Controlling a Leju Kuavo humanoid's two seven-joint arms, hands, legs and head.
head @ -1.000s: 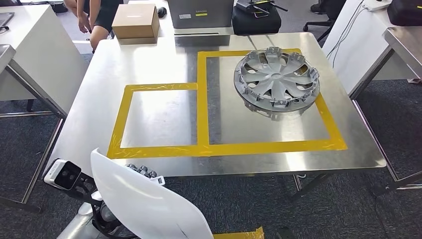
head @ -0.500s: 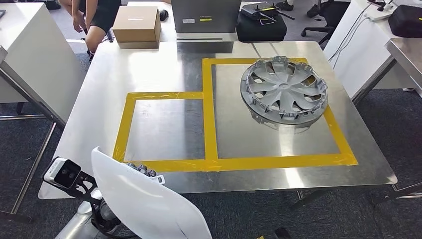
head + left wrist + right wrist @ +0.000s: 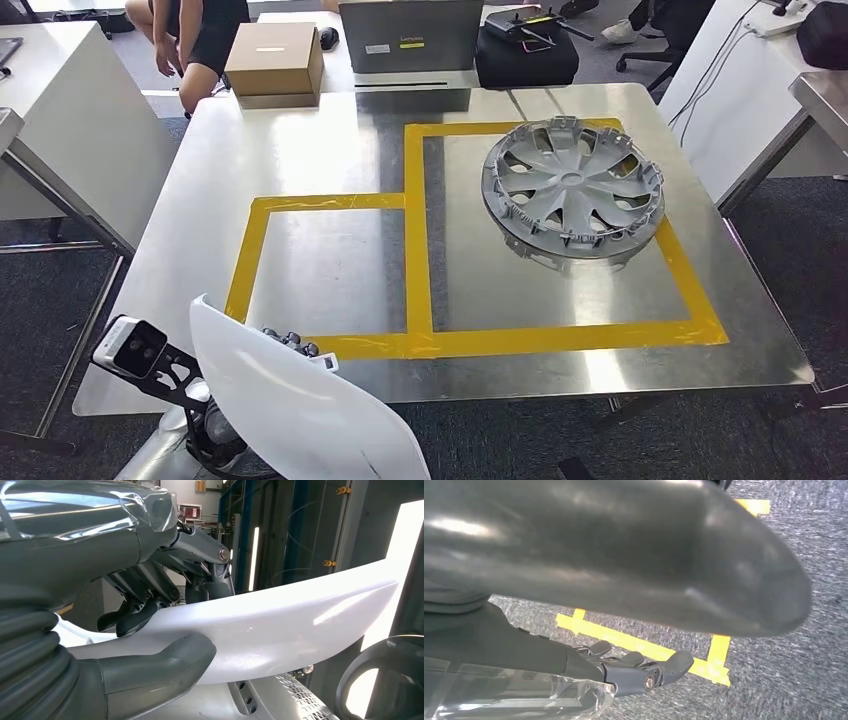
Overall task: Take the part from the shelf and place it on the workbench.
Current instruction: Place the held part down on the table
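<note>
I see my left robot hand (image 3: pixel 150 600) gripping the white part (image 3: pixel 300 405) near the tabletop (image 3: pixel 200 200); right robot hand (image 3: pixel 634 667) hangs apart, holding nothing.

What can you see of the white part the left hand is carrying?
The glossy white curved plastic panel looks smooth and shell-like, with a rounded edge and a faint mark near its lower end. It is held off the steel workbench, at its near edge, short of the yellow tape squares. The left hand grips it, dark fingers over one face and the grey thumb under the other.
</note>
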